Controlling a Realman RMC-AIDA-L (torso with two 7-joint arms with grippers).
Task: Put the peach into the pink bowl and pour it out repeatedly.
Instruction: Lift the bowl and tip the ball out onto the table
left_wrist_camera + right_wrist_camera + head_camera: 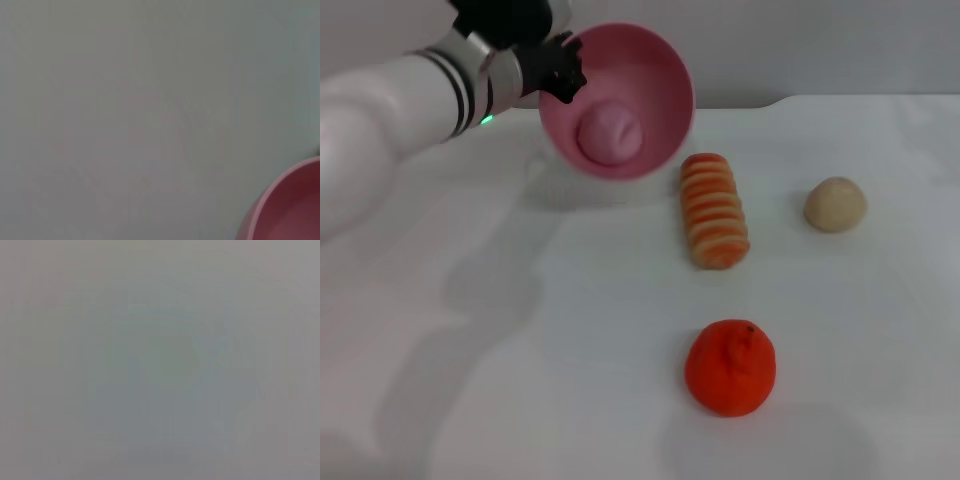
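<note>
In the head view the pink bowl is held off the table at the far middle, tipped steeply so its mouth faces me. The pale-pink peach lies inside, low against the bowl's wall. My left gripper reaches in from the left and is shut on the bowl's left rim. The left wrist view shows only a curved part of the pink bowl against a blank surface. My right gripper appears in no view.
On the white table lie a striped orange bread roll right of the bowl, a beige ball farther right, and a bumpy orange fruit near the front. The right wrist view is a blank grey surface.
</note>
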